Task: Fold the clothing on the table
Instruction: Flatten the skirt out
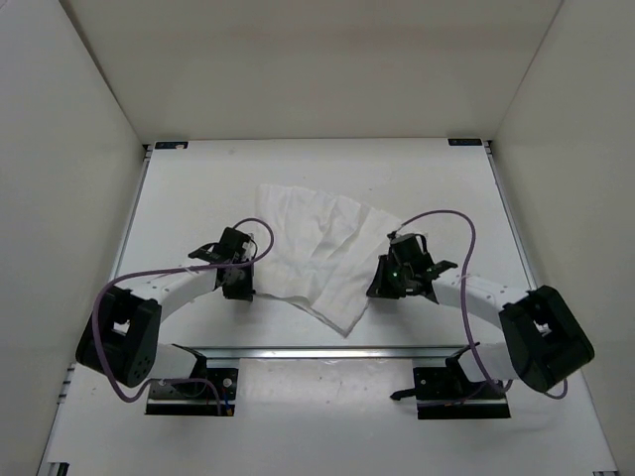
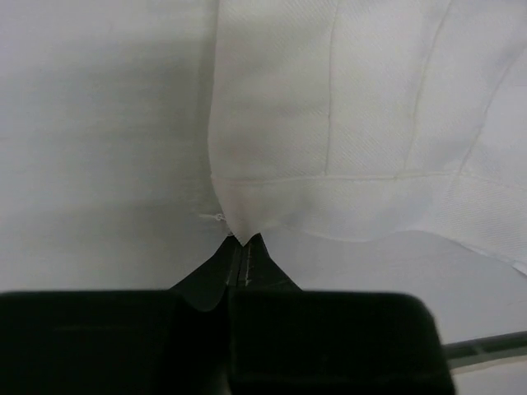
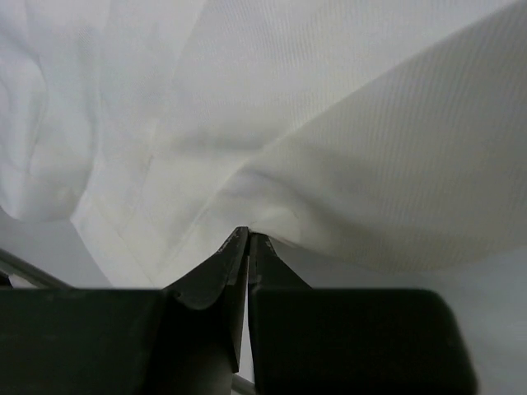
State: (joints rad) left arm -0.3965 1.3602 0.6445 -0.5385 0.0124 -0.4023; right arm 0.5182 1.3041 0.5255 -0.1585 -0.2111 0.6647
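- The desk (image 1: 198, 198) is a flat matte white surface, closed in by plain white walls (image 1: 317, 59) at the back and on both sides.
- Small black brackets (image 1: 171, 145) sit at its far corners, and a silver rail (image 1: 327, 351) runs across the near side just ahead of the arm bases.
- Purple cables (image 1: 466, 238) loop along both arms.
- The clothing (image 1: 317, 253) is thin white fabric lying near the middle of the desk, between the two arms. It is skewed, with one corner pointing toward the rail.
- It is wrinkled, with faint straight crease lines across it.
- The left hand (image 1: 242, 290) is at the fabric's left edge, its jaws pressed together on a corner of the clothing.
- The right hand (image 1: 380, 286) is at the right edge, its jaws likewise closed on a fold of the clothing.
- Only the top view shows the whole outline of the fabric and both arms reaching in from opposite sides.
- Only the left wrist view shows a hemmed corner drawn to a point between the fingertips (image 2: 235, 255), with a tiny loose thread beside it.
- Only the right wrist view shows the fabric lifted and billowing above the pinch, with shadow under the raised fold.
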